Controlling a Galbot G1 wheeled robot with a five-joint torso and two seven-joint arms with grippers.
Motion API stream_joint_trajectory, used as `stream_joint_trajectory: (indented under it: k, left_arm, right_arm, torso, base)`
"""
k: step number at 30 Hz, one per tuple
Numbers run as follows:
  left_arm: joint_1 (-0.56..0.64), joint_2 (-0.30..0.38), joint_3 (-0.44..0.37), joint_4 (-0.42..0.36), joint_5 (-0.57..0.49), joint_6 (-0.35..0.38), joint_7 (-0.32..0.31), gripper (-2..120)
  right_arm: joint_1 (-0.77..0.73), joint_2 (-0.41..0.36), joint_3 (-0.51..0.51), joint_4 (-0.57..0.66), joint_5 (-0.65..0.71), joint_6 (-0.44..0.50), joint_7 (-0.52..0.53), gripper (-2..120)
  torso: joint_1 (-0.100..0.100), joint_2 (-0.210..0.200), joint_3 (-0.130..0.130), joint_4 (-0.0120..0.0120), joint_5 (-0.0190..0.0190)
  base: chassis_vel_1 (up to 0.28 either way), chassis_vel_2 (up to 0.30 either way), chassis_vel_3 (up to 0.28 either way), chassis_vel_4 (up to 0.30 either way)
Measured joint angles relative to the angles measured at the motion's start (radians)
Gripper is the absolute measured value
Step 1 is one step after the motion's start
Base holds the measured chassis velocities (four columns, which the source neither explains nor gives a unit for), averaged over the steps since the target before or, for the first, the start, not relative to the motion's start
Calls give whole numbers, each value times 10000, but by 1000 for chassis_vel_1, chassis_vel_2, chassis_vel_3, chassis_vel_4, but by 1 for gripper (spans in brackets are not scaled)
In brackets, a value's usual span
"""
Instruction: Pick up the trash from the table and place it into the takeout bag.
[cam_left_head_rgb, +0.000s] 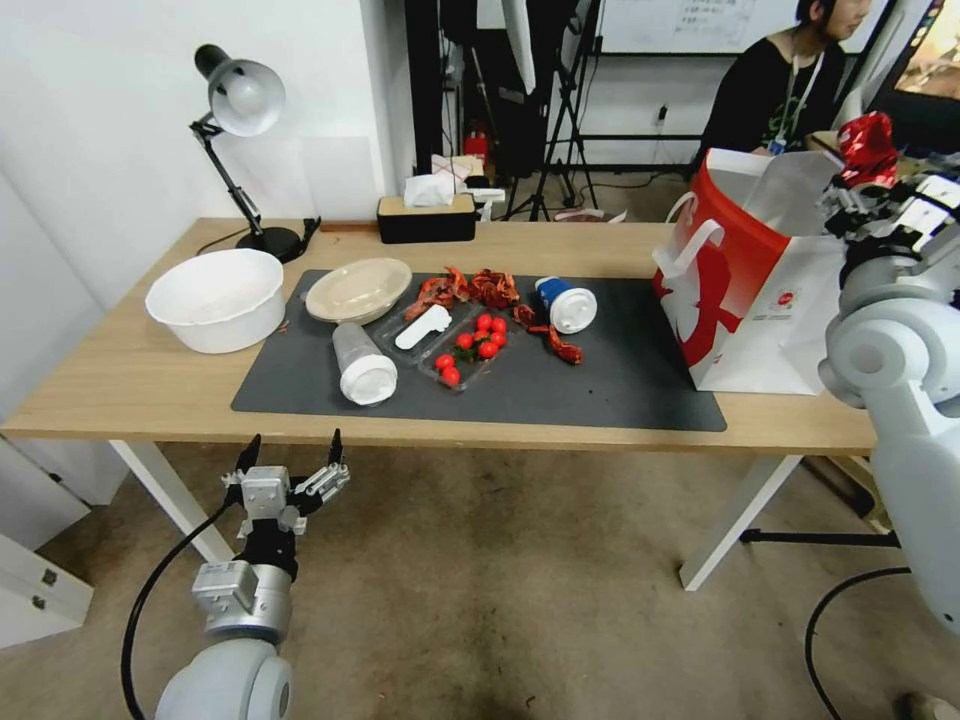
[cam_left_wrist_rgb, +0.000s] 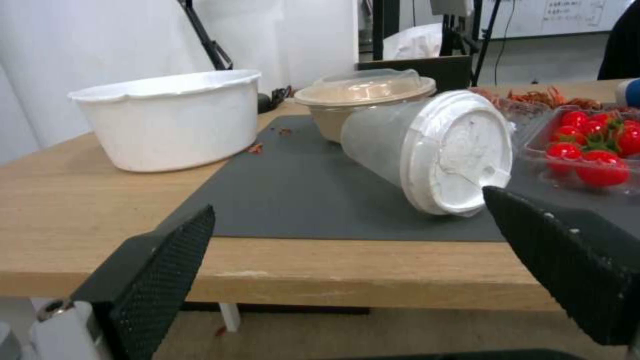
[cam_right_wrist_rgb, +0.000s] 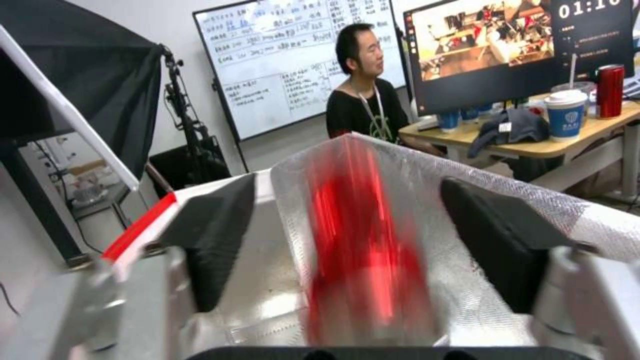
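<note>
Trash is mostly lying on our table's (cam_left_head_rgb: 120, 385) dark mat (cam_left_head_rgb: 620, 395); the crumpled red foil wrapper is blurring between our right gripper's (cam_right_wrist_rgb: 347, 245) spread fingers above the takeout bag (cam_left_head_rgb: 745, 290). Our left gripper (cam_left_head_rgb: 292, 462) is held open and empty in front of the table edge.

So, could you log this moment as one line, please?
right gripper: open above takeout bag | crumpled red foil wrapper: between its fingers | left gripper: open, in front of table edge

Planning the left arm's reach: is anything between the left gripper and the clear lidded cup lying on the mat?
Nothing visible does. The open left gripper faces the clear cup lid-on from off the table edge; only bare mat lies between.
</note>
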Motion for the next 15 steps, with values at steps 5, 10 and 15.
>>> stream_joint_trajectory:
  k: [5, 10, 15]
  left_arm:
    - [-9, -23, 12, 0, 20, -1, 0, 100]
    - [-30, -36, 30, 12, 46, 1, 2, 100]
    - [-34, -26, 19, 17, 46, 4, 3, 100]
  right_arm:
    - [21, 0, 6, -13, 51, 98, -125, 93]
    - [-173, -77, 155, 571, 680, 1381, -1466, 100]
    - [-1191, -137, 327, 1676, 629, 2428, -3136, 100]
  torso:
    - [0, 0, 0, 0, 0]
    - [-1, 0, -1, 1, -2]
    - [-2, 2, -1, 0, -3]
  base:
    - [0, 0, 0, 0]
    - [0, 0, 0, 0]
    - [0, 0, 0, 0]
